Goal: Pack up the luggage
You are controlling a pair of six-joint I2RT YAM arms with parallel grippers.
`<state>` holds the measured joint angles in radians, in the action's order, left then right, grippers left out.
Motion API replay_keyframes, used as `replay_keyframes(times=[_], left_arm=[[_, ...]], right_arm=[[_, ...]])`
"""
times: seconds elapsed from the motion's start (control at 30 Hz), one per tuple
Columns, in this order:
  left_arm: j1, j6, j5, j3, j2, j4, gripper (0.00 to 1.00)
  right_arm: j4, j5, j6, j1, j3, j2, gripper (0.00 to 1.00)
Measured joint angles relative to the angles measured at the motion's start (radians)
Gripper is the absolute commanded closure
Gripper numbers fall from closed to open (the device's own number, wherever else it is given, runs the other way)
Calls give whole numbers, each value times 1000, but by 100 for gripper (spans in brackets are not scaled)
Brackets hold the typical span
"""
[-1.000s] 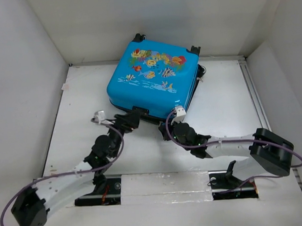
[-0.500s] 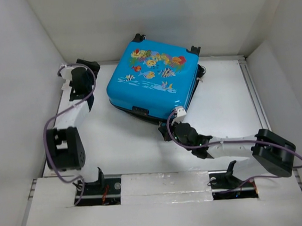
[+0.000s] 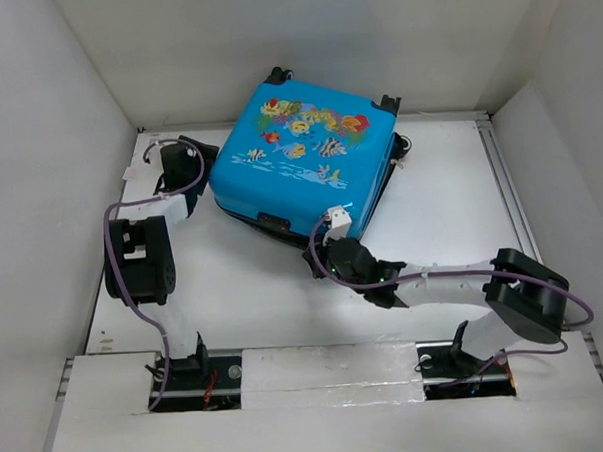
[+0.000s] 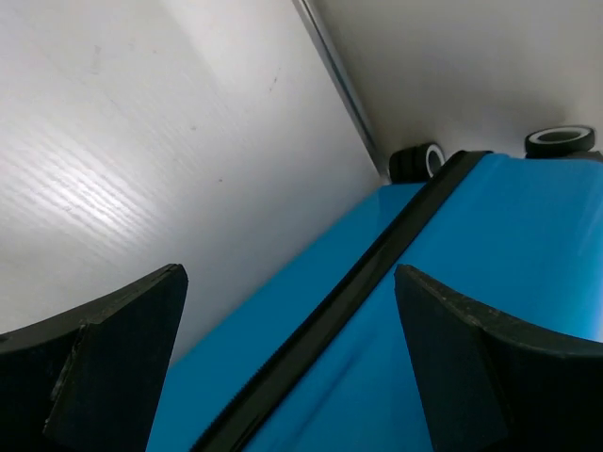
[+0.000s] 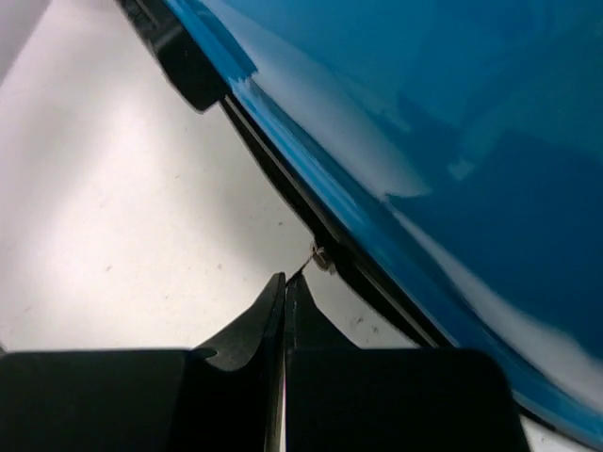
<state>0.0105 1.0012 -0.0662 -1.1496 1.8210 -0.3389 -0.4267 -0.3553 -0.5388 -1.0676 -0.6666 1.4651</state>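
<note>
Looking at it now: suitcase point(image 3: 303, 156) lies flat at the far middle of the worktop point(image 3: 451, 199), lid down, fish print facing up, no lining showing. My read is that loading is done and what's left is closing it up, probably running the zip round the seam point(image 4: 358, 282). How much of the zip is already closed I can't tell from here. Left gripper point(image 4: 290, 278) sits against the case's left side, fingers point(image 4: 113, 358) wide apart with the black seam running between them, gripping nothing. Right gripper point(image 5: 285, 279) is low at the near edge, just beside the near right corner, fingers point(image 5: 245, 330) pressed together, tips just short of a small metal zip pull point(image 5: 320, 255). A thin strand seems to run from the pull to the tips, but I can't tell if it's actually pinched. Count: one suitcase, two arms, one zip pull in view, two black wheels point(image 3: 278, 76) showing at the far edge, one black block point(image 3: 274, 223) on the near edge, maybe a handle mount. No loose items to pack visible on the worktop.
</note>
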Motion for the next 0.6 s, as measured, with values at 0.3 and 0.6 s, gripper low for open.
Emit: replay_keyframes(times=[0.3,0.6], left_arm=[[-49,64,-26,345,-188,-211,13],[-92,50,-78,571,-365,-229,13]], right_arm=[[53,232,76,-62,-315,270,100],[115,277,107,-90,-343,265,93]])
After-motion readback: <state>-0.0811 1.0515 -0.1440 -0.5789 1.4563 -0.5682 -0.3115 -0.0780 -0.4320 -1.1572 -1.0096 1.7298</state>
